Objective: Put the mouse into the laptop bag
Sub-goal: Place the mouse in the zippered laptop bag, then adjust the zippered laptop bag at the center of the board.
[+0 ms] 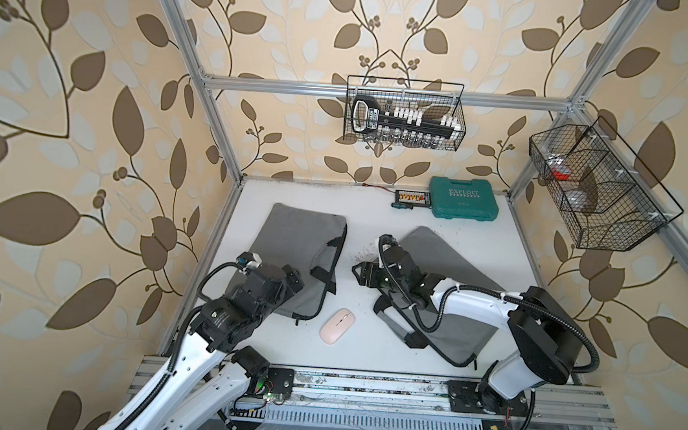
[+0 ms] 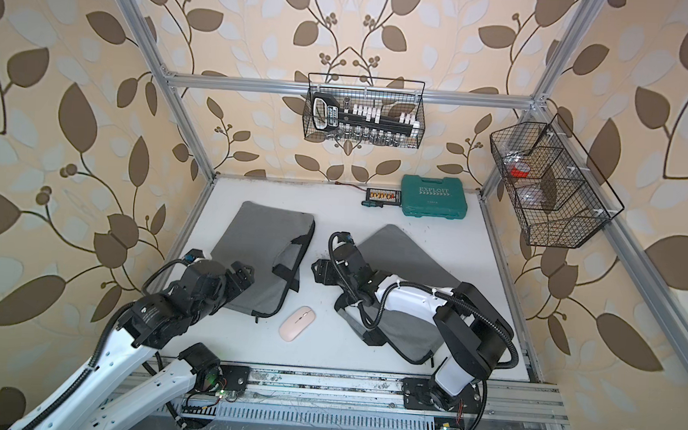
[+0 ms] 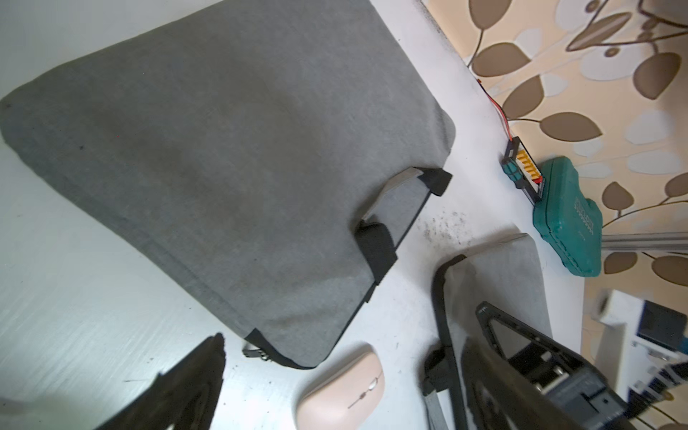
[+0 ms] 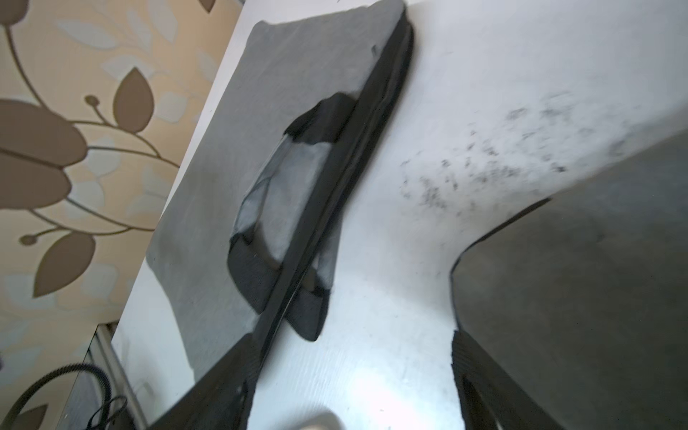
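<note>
While both claws hang empty, a pale pink computer mouse (image 1: 337, 325) lies flat on the bare white tabletop (image 1: 285, 345), in the gap between two grey laptop bags and touching neither. Its long axis runs diagonally, from the robot's near left to far right, with the scroll wheel toward the far end.

The left claw (image 1: 296, 279), jaws spread wide, hovers over the near corner of the left laptop bag (image 1: 300, 238). From it the mouse lies to the robot's right and closer to the arm bases. The right claw (image 1: 358, 273), jaws also apart, reaches over the gap. From it the mouse lies closer to the bases and slightly left. Both look about equally near, so either arm could plausibly take the mouse across its narrow width.

The right laptop bag (image 1: 434, 250) lies partly under the right arm. Both bags turn their black zip edges and handles toward the gap. Whether either mouth is open cannot be told, and nothing shows inside.

A closed teal tool case (image 1: 464, 199) sits at the back of the tabletop. The back wire basket (image 1: 458, 124) holds a socket set. The side wire basket (image 1: 615, 232), divided, holds small items too blurred to name.
</note>
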### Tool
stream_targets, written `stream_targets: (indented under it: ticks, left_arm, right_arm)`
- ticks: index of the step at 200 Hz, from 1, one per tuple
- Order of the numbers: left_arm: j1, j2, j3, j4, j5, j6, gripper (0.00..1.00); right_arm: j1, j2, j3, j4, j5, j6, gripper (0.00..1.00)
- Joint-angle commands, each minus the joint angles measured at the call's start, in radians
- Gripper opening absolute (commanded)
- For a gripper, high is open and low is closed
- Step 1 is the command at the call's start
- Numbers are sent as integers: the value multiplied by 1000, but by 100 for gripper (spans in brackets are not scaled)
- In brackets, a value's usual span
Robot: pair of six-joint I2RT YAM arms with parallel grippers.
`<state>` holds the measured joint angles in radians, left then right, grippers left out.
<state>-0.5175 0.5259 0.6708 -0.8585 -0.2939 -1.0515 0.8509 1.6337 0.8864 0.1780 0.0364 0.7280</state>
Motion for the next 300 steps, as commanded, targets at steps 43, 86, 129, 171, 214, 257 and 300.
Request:
stream_targets:
  ticks: [43,86,129,171,214,257,300]
  left_arm:
    - [-3,-214,-150,-51,-164,-11,99]
    - [-4,-194,-149,-72,-207,-1,99]
    - [-3,-164,-151,-8,-161,25,99]
    - [-3,-109,-145,29,-100,35,99]
    - [-4,-98,-151,54,-81,35,99]
    - [-4,-85,-152,61,-69,36,99]
    - [-3,-80,-155,52,-97,17,99]
  right_arm:
    - [187,148,49,74,-34,-3,80]
    - [228,305,151,93,-56,1,79]
    - [208,419,242,78,-74,13,59]
    - [144,522,369,8,-115,6,14]
    - [87,537,409,-18,-108,-18,0]
    - [15,528,402,-20,-118,-58,0]
    - [-40,503,405,-30,-138,-86,0]
